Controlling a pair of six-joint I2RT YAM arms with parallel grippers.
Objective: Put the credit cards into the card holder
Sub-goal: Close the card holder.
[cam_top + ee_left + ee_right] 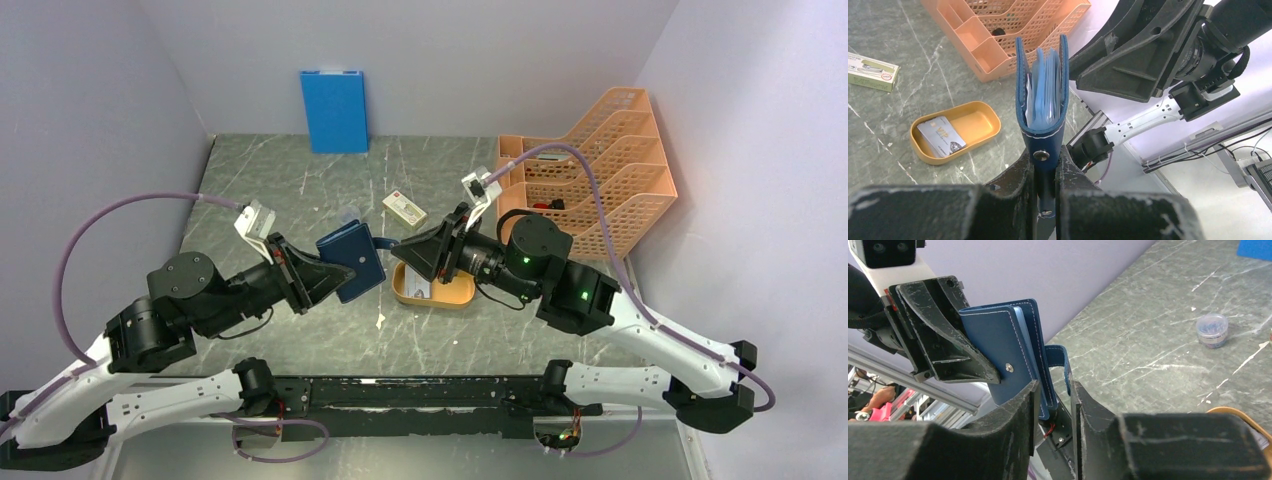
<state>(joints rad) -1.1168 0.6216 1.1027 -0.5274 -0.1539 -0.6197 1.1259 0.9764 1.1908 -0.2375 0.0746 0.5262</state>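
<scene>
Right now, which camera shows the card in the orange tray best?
Left wrist: the credit card lies flat in the orange oval tray, fully seen. Top external shows much of it, partly hidden by the right gripper. Right wrist catches just the tray's rim.

The left gripper (979,364) holds the blue card holder (995,347) up. Its strap sits between the fingers of the right gripper (1054,392). A jar (1212,330) stands behind it.

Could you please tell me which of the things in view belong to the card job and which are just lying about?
Job: card holder, held by the left gripper; credit card, lying in the orange tray.
Lying about: cream box; blue folder; orange file rack; small clear jar.
</scene>
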